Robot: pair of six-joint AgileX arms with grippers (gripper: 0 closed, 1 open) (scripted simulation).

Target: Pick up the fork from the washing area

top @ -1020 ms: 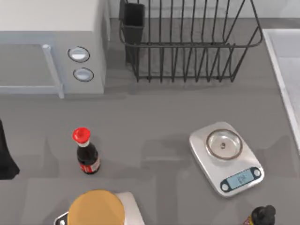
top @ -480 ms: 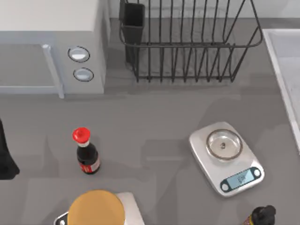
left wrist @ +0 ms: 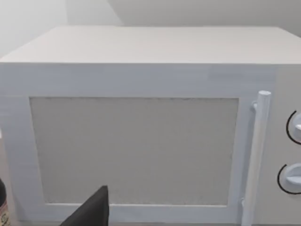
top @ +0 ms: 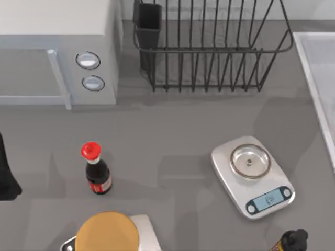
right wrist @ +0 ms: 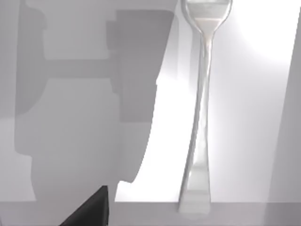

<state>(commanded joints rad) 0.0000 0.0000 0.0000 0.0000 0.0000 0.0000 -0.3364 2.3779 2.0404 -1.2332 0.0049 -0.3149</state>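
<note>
The fork (right wrist: 199,117), slim shiny silver, lies flat on the pale floor of the washing area (right wrist: 249,103) in the right wrist view, below my right gripper (right wrist: 90,210), of which a dark tip shows. The gripper's shadow falls on the basin beside the fork. In the top view the washing area's raised rim (top: 314,89) runs along the right edge. My left arm (top: 6,175) is parked at the table's left edge. A dark tip of my left gripper (left wrist: 91,210) faces the microwave (left wrist: 141,141).
A white microwave (top: 57,52) stands at the back left, with a black wire dish rack (top: 209,47) beside it. A kitchen scale (top: 252,175) sits right of centre and a red-capped cola bottle (top: 96,170) left of centre. Bread (top: 107,232) and a dark bottle (top: 290,241) are at the front edge.
A faint shadow has spread over the table between the scale and the sink's rim. Nothing on the table has moved.
</note>
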